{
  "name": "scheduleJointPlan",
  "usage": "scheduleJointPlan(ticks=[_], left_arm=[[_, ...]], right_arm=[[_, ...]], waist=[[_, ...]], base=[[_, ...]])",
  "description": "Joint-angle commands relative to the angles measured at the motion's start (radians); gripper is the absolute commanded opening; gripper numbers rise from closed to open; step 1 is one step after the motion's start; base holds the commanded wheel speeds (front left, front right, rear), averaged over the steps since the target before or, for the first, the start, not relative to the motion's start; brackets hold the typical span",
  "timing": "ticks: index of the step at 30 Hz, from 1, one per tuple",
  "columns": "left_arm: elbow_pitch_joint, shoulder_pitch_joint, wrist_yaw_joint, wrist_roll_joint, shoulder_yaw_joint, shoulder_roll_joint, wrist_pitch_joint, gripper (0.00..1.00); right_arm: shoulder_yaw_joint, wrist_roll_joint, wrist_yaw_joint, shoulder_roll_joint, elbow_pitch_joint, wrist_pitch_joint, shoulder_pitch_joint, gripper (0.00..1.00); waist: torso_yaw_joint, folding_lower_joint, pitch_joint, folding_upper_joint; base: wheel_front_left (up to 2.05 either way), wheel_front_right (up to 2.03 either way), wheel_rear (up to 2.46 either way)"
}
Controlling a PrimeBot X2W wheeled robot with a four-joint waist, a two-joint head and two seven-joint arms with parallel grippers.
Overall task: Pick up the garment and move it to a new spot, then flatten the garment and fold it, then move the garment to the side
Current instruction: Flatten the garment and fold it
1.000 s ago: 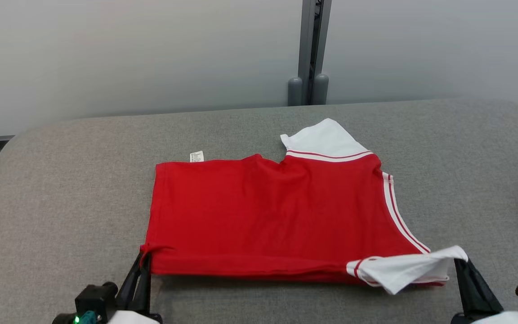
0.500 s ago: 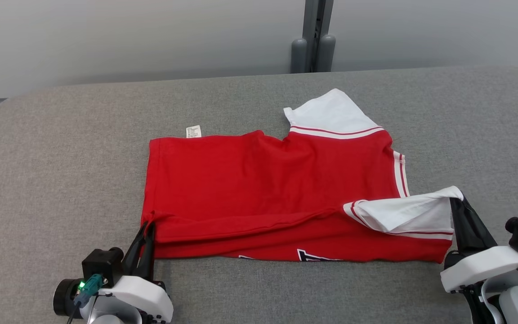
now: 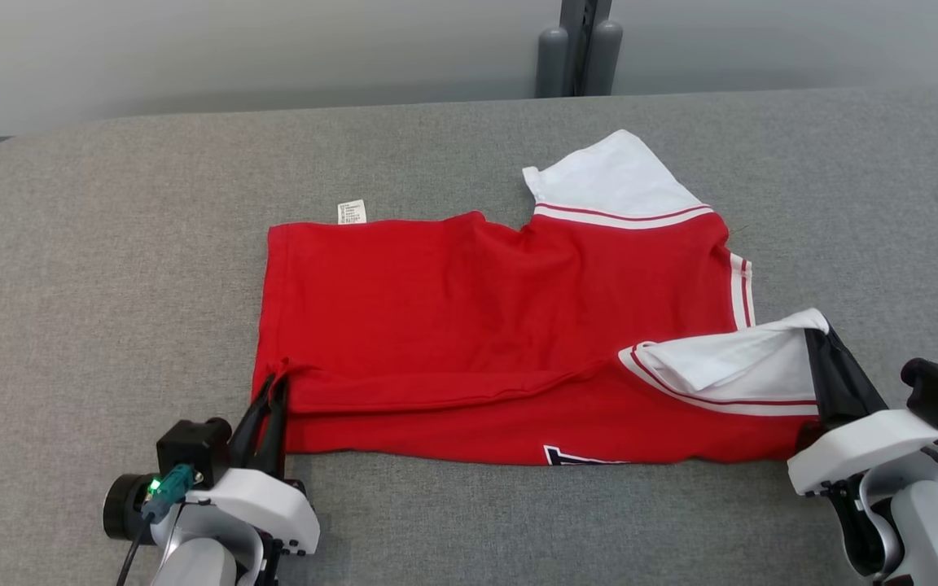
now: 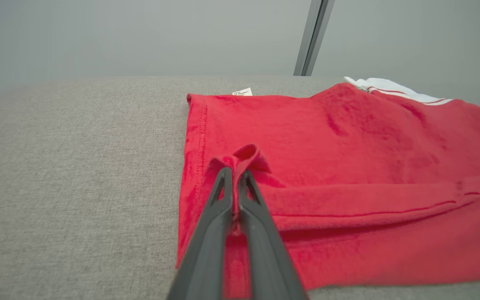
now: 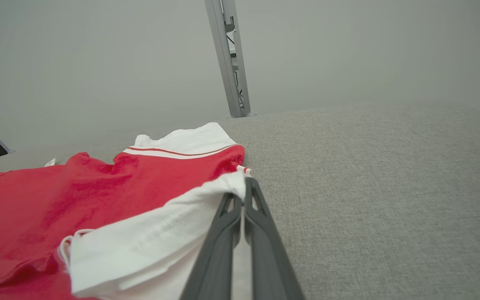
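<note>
Nothing legible: white tag on the garment too small, dark lettering at its near edge mostly hidden.

The left tool sits low at the near left, fingers pinched together on the garment; the right tool, near right, clamps it likewise.

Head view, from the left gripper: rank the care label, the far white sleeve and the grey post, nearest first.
1. care label, at the garment's far-left corner, beyond the left gripper.
2. far white sleeve, farther back and to the right.
3. grey post, farthest back, past that sleeve.
</note>
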Motion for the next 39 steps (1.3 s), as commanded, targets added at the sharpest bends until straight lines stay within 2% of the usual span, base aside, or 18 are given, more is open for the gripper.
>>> scheduleJointPlan(ticks=[1, 7, 8, 9, 10, 11, 20, 27, 33, 39], left_arm=[[-0.001, -0.027, 0.007, -0.009, 0.001, 0.005, -0.001, 0.0], [-0.002, -0.058, 0.006, 0.006, -0.006, 0.005, -0.001, 0.0], [-0.007, -0.062, 0.009, 0.014, -0.005, 0.005, -0.001, 0.0], [-0.011, -0.064, 0.013, 0.019, -0.005, 0.005, -0.001, 0.2], [-0.016, -0.063, 0.014, 0.019, -0.002, 0.005, -0.001, 0.81], [-0.022, -0.063, 0.02, 0.022, 0.0, 0.005, -0.001, 1.0], [-0.072, 0.01, 0.048, 0.004, 0.013, 0.004, -0.001, 1.0], [-0.084, 0.087, 0.066, -0.026, -0.003, 0.004, -0.001, 1.0], [-0.083, 0.098, 0.074, -0.033, -0.01, 0.005, -0.001, 1.0], [-0.077, 0.07, 0.072, -0.027, -0.014, 0.005, -0.001, 1.0]], right_arm=[[-0.003, -0.002, 0.0, -0.001, 0.005, -0.004, -0.018, 0.0], [-0.008, -0.016, 0.0, 0.012, 0.029, -0.004, -0.054, 0.0], [-0.025, -0.016, 0.0, 0.014, 0.027, -0.004, -0.062, 0.16], [-0.037, -0.017, 0.0, 0.02, 0.025, -0.004, -0.064, 0.49], [-0.042, -0.02, 0.0, 0.026, 0.028, -0.004, -0.064, 1.0], [-0.046, -0.025, 0.0, 0.03, 0.031, -0.004, -0.065, 1.0], [-0.092, -0.043, 0.0, 0.04, -0.023, -0.004, 0.019, 1.0], [-0.11, -0.015, 0.0, 0.048, -0.058, -0.004, 0.157, 1.0], [-0.114, 0.011, 0.0, 0.065, -0.018, -0.004, 0.195, 1.0], [-0.09, 0.017, 0.0, 0.065, 0.054, -0.004, 0.159, 1.0]], waist=[[-0.002, 0.0, 0.007, 0.0], [0.001, 0.0, 0.027, 0.0], [0.001, 0.0, 0.028, 0.0], [0.002, 0.0, 0.03, 0.0], [0.003, 0.0, 0.032, 0.0], [0.004, 0.0, 0.033, 0.0], [0.007, 0.0, 0.025, 0.0], [0.005, 0.0, 0.014, 0.0], [0.004, 0.0, 0.014, 0.0], [0.012, 0.0, 0.023, 0.0]], base=[[0.0, 0.0, 0.0], [0.0, 0.0, 0.0], [0.0, 0.0, 0.0], [0.0, 0.0, 0.0], [0.0, 0.0, 0.0], [0.0, 0.0, 0.0], [0.0, 0.0, 0.0], [0.0, 0.0, 0.0], [0.0, 0.0, 0.0], [0.0, 0.0, 0.0]])
